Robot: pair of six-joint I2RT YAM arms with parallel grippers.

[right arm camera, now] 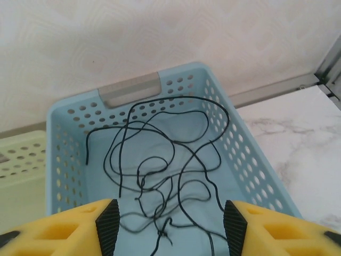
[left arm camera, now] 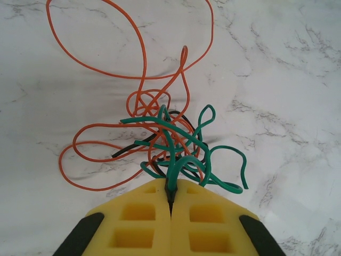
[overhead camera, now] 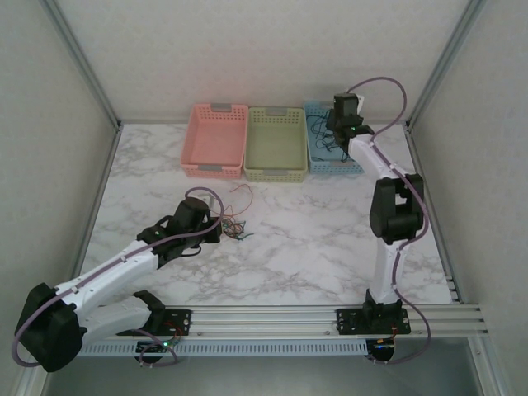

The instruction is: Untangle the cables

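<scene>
Three baskets line the far edge of the table point(overhead camera: 330, 247): the pink basket point(overhead camera: 216, 140), the green basket point(overhead camera: 276, 144), and the blue basket point(right arm camera: 64, 154) nearest the far right corner. Above the marble, left of the table's middle, the left gripper point(left arm camera: 171, 186) has its yellow fingers pressed together, and they're pinching the green cable point(left arm camera: 176, 144) right at the tips. That green cable is knotted into a tangle just ahead of the fingers. The orange cable point(left arm camera: 144, 69) swings out of the knot in wide loops across the tabletop, and a black strand point(left arm camera: 128, 150) peeks through the middle. Over at the far edge, the right gripper point(right arm camera: 171, 226) hangs above the blue basket, jaws spread wide, nothing between them. Beneath it a black cable point(right arm camera: 180, 181) lies in loose loops on the basket floor, one end running up the left wall.
</scene>
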